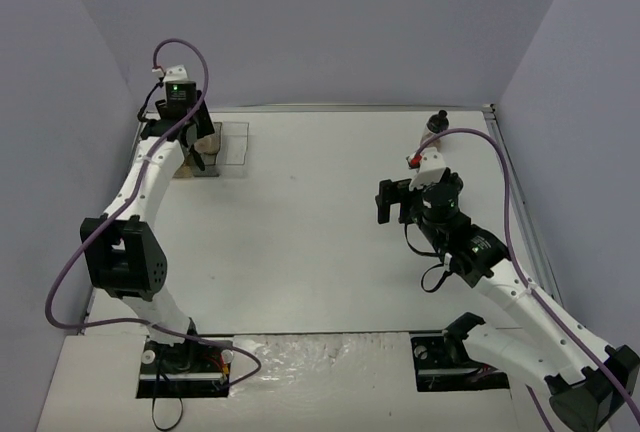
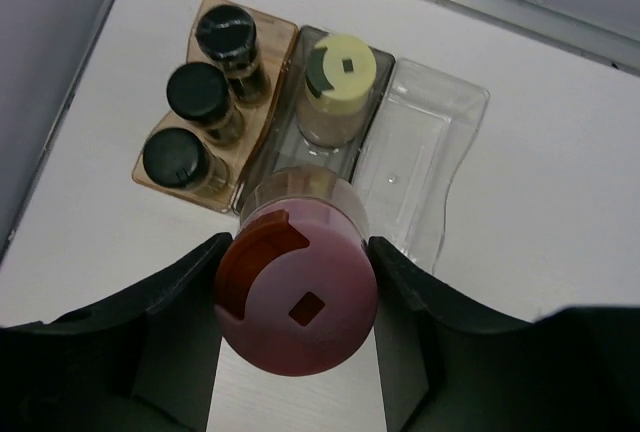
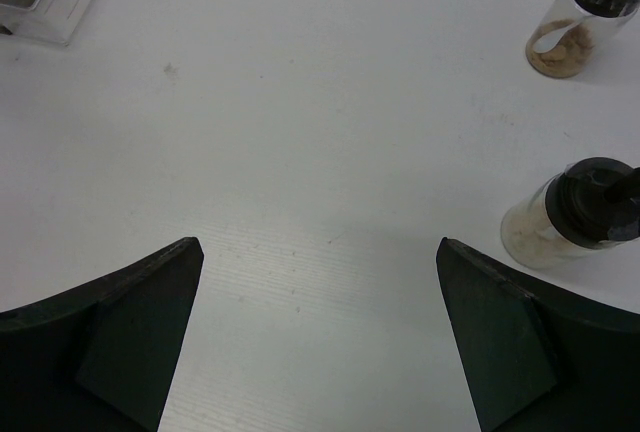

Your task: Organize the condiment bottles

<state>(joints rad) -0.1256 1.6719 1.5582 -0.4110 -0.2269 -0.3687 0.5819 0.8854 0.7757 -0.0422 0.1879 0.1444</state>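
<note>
My left gripper (image 2: 297, 244) is shut on the pink-capped bottle (image 2: 300, 302), whose body points down at the near end of the tray's grey section (image 2: 375, 62). The yellow-capped bottle (image 2: 338, 87) stands in that grey section. Three dark black-capped bottles (image 2: 200, 97) stand in a row in the brown section (image 2: 285, 32). The clear section (image 2: 425, 142) holds nothing. My right gripper (image 3: 317, 247) is open and empty above the table. Two clear bottles with black knob caps (image 3: 570, 222) (image 3: 580, 17) stand to its right. In the top view the left gripper (image 1: 200, 152) is over the tray (image 1: 232, 142).
The tray sits at the far left, close to the left wall. In the top view one knob-capped bottle (image 1: 435, 122) stands at the far right near the table's back edge, just beyond my right gripper (image 1: 393, 202). White table lies between the two arms.
</note>
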